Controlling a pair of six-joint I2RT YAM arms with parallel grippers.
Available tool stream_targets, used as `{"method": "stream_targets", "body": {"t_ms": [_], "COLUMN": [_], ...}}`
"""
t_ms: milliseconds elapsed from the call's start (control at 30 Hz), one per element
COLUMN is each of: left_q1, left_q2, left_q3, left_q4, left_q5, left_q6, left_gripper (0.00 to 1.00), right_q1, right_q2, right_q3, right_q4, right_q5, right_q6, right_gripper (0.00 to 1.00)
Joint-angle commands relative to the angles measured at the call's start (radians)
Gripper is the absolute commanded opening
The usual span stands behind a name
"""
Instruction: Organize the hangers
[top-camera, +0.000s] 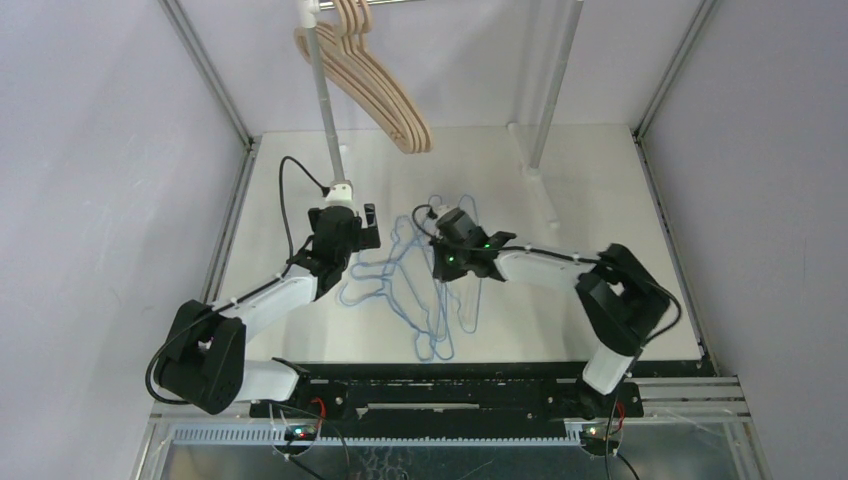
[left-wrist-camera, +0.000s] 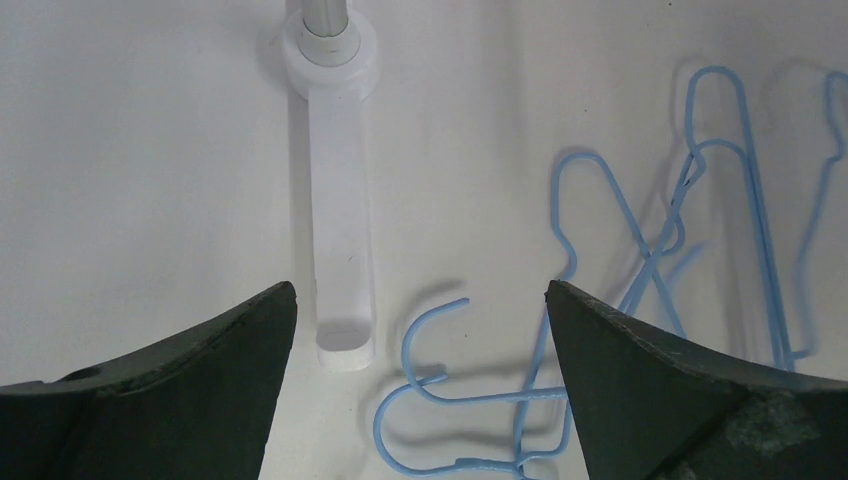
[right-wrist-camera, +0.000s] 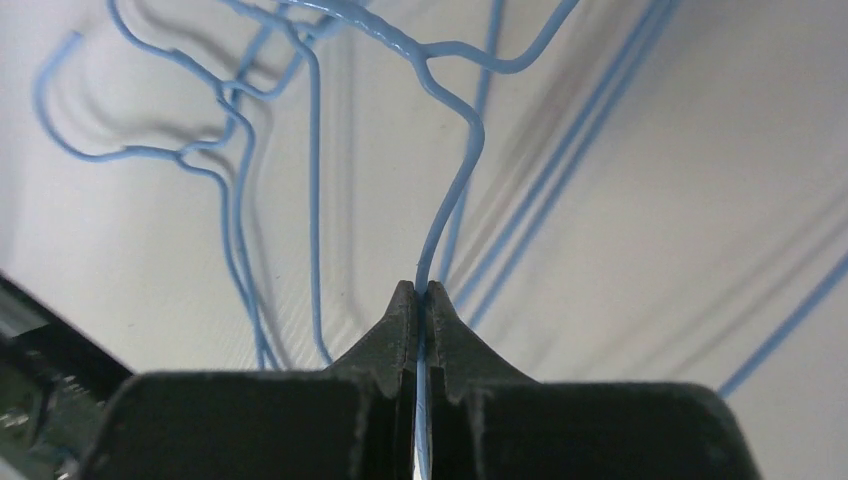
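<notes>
Several thick light-tan wooden hangers (top-camera: 375, 85) hang from the rail at the top. Several thin light-blue wire hangers (top-camera: 415, 290) lie tangled on the white table. My right gripper (top-camera: 446, 260) is shut on the wire of one blue hanger (right-wrist-camera: 455, 170), pinched between the fingertips (right-wrist-camera: 420, 295). My left gripper (top-camera: 355, 216) is open and empty and hovers by the rail's left foot. In the left wrist view two blue hooks (left-wrist-camera: 430, 350) lie on the table below the gap between its jaws (left-wrist-camera: 420, 300).
The silver rail's left pole (top-camera: 325, 100) stands on a white foot (left-wrist-camera: 340, 230) just ahead of the left gripper. The right pole (top-camera: 555, 70) and its foot stand at the back right. Grey walls enclose the table (top-camera: 600, 200) on both sides.
</notes>
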Motion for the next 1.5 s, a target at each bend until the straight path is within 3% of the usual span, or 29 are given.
{"method": "stream_targets", "body": {"t_ms": [0, 267, 467, 667, 1100, 1467], "left_q1": [0.002, 0.002, 0.003, 0.002, 0.003, 0.003], "left_q2": [-0.028, -0.029, -0.033, -0.040, -0.051, -0.048], "left_q3": [-0.016, -0.015, -0.019, -0.021, -0.025, -0.020], "left_q4": [0.043, 0.045, 0.045, 0.043, 0.038, 0.035], "left_q5": [-0.023, -0.017, -0.015, -0.019, -0.025, -0.035], "left_q6": [-0.010, -0.014, -0.015, -0.014, -0.011, -0.002], "left_gripper": [1.00, 0.99, 0.99, 1.00, 0.99, 0.99], "right_q1": [-0.080, -0.270, -0.433, -0.517, -0.526, -0.523], "right_q2": [-0.193, -0.367, -0.453, -0.482, -0.355, -0.091], "right_q3": [-0.030, -0.080, -0.110, -0.098, 0.220, 0.588], "right_q4": [0.007, -0.059, 0.053, 0.289, 0.437, 0.560], "right_q5": [-0.107, -0.374, -0.614, -0.759, -0.780, -0.874], "right_q6": [-0.022, -0.046, 0.044, 0.220, 0.342, 0.530], "right_gripper": [0.00, 0.00, 0.00, 0.00, 0.00, 0.00]}}
